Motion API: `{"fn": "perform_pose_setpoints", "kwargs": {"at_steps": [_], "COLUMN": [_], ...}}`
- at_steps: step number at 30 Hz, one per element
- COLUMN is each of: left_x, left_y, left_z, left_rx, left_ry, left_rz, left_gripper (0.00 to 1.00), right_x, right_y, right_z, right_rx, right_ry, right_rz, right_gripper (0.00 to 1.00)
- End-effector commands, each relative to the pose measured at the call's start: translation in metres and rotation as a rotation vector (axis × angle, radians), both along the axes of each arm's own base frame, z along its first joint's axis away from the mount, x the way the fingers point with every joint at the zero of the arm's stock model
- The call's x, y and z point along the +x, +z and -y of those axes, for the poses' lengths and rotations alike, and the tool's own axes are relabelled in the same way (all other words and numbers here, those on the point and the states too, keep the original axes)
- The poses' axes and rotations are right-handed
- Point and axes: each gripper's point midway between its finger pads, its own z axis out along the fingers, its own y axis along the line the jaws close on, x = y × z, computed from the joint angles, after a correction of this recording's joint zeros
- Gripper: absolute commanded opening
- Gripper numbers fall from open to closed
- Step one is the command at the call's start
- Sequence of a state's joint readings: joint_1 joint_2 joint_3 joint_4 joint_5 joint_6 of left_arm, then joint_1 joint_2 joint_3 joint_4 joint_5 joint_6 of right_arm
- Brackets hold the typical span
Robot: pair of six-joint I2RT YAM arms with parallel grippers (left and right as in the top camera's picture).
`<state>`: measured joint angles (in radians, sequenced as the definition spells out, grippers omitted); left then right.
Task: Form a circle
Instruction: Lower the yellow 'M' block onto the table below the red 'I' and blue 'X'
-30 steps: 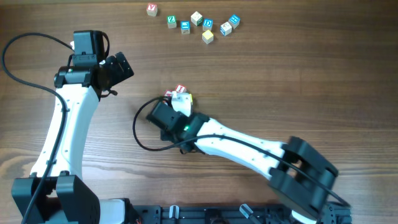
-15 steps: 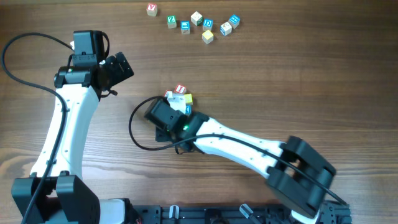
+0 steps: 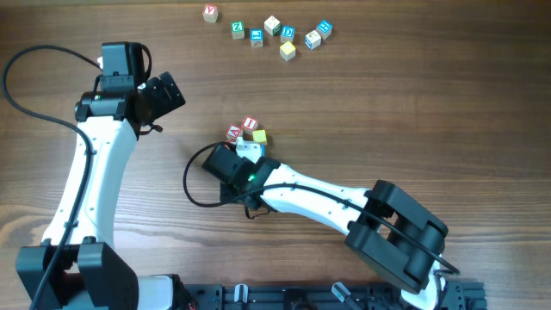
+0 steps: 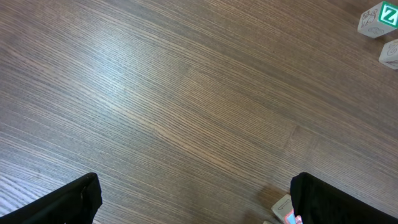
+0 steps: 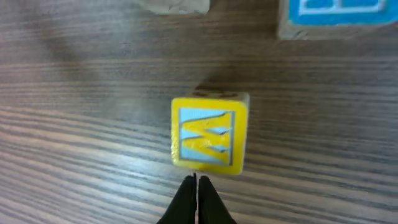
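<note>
Circle: a small cluster of letter cubes, right at the tips of my right gripper.
My right fingers: pinched together, grasping nothing.
Yellow W cube: just beyond those tips; I cannot tell if we touch.
Blue-faced cube: farther on.
Left gripper: spread wide, empty, well apart from the cluster.
Loose cubes: scattered row, farthest from me.

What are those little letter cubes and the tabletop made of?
The yellow-faced cube looks like pale wood with a painted or printed face: its bare edges are tan. The table shows dark wood grain with a soft sheen, possibly laminate rather than solid wood.
</note>
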<state>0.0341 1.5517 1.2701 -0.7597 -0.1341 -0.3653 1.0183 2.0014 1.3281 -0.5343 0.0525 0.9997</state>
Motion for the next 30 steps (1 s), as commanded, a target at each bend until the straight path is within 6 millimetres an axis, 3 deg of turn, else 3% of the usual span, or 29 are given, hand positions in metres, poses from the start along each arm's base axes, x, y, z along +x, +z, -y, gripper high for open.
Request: {"fn": "perform_pose_setpoints", "kwargs": {"at_steps": [1, 6, 13, 17, 21, 24, 30], "left_x": [0.001, 0.001, 0.001, 0.001, 0.001, 0.001, 0.001], "left_y": [0.008, 0.008, 0.008, 0.008, 0.008, 0.008, 0.008], "left_z": [-0.003, -0.003, -0.003, -0.003, -0.003, -0.003, -0.003], "left_rx": [0.007, 0.008, 0.008, 0.007, 0.007, 0.008, 0.007], "left_ry": [0.018, 0.018, 0.018, 0.018, 0.018, 0.018, 0.018], "left_rz": [0.021, 0.021, 0.021, 0.021, 0.021, 0.021, 0.021], "left_gripper": [1.00, 1.00, 1.00, 1.00, 1.00, 1.00, 1.00], "right_x": [0.019, 0.029, 0.025, 0.006, 0.006, 0.018, 0.045], "right_y": [-0.001, 0.000, -0.001, -0.001, 0.008, 0.015, 0.016], "right_z": [0.014, 0.020, 0.017, -0.001, -0.023, -0.030, -0.013], "right_rx": [-0.042, -0.052, -0.038, 0.037, 0.128, 0.155, 0.060], "right_ry": [-0.070, -0.095, -0.084, 0.020, 0.118, 0.109, 0.028], "right_rz": [0.063, 0.083, 0.062, -0.032, -0.014, 0.047, 0.186], "right_gripper": [0.04, 0.04, 0.04, 0.04, 0.04, 0.04, 0.04]}}
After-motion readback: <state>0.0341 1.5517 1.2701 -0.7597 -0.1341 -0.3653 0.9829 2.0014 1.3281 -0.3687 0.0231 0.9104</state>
